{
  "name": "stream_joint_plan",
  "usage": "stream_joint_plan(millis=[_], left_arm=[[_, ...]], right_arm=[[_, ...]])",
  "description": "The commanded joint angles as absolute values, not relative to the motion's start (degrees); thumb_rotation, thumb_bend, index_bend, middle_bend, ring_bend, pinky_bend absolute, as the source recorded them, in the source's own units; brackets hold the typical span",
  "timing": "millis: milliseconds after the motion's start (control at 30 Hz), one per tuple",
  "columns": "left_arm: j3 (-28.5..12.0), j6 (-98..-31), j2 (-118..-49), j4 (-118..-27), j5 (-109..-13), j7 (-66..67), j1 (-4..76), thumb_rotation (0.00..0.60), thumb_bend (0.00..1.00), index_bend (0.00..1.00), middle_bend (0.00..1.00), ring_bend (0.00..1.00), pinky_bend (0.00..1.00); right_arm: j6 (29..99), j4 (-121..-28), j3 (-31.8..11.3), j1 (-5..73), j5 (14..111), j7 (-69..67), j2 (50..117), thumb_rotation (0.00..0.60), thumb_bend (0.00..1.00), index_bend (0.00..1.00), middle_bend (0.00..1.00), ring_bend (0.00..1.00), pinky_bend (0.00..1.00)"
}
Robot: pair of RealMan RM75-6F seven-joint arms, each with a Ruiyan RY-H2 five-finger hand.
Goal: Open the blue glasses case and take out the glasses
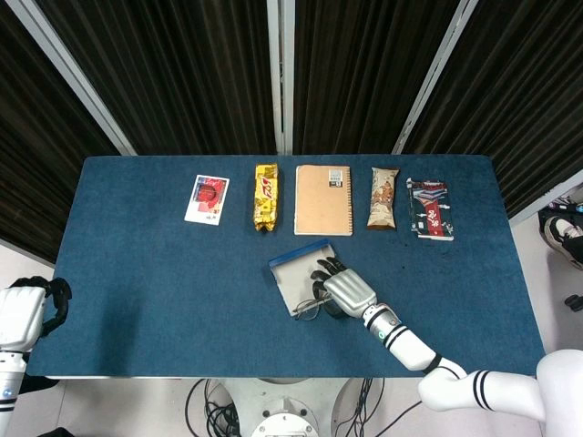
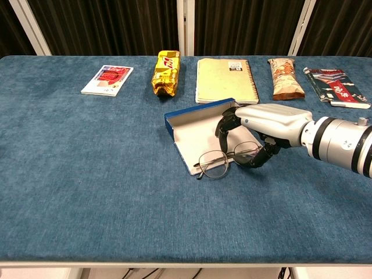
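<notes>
The blue glasses case (image 1: pixel 293 269) (image 2: pixel 195 129) lies open mid-table, showing its pale lining. The thin-framed glasses (image 1: pixel 308 307) (image 2: pixel 216 164) rest across the case's near edge. My right hand (image 1: pixel 346 290) (image 2: pixel 264 123) hovers low over the right lens: its thumb touches the rim on the right, and its fingers (image 2: pixel 224 124) arch over the lining to the left of the lens. The glasses still lie flat. My left hand (image 1: pixel 29 309) hangs off the table's left near corner with curled fingers and nothing in it.
Along the far side of the blue table (image 1: pixel 137 273) lie a red-and-white card (image 1: pixel 207 198), a gold snack packet (image 1: pixel 265 197), a tan spiral notebook (image 1: pixel 323 199), a brown snack bar (image 1: pixel 383 210) and a dark red packet (image 1: pixel 430 208).
</notes>
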State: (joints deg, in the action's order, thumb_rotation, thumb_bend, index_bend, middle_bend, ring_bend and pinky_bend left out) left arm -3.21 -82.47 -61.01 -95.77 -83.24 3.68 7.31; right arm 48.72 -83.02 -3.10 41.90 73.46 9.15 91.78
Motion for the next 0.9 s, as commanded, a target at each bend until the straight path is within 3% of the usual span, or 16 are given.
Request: stream_joint_plan(millis=[33,400,633,900], left_arm=[[-3.2,-82.5,-61.0,-95.8,-83.2,3.6,7.3,0.6,0.58,0.66,0.64,0.45,0.44],[-3.2,-82.5,-61.0,-95.7,-83.3,3.5,7.3,0.6,0.58,0.66,0.64,0.45,0.44],[-3.2,-82.5,-61.0,-95.8,-83.3,3.8,7.3,0.6,0.58,0.66,0.64,0.45,0.44],[-3.2,-82.6,-61.0,-95.8,-83.2,3.7,7.2,0.6,0.58,0.66,0.64,0.45,0.44]], right_arm=[[48.5,-82.6,-3.3,41.9,73.3,9.1,92.1,0.6,0.39,0.48,0.22,0.0,0.0],[51.2,-80.8,-3.6,41.4,77.4,6.2,93.7,0.6,0.46,0.74,0.32,0.0,0.0],[56.2,-85.6,-2.6,41.9,87.1,3.8,90.7,0.6,0.46,0.76,0.33,0.0,0.0],[49.7,-83.1,-5.6,49.8,90.4,3.5,96.1,0.6,0.43,0.73,0.3,0.0,0.0]])
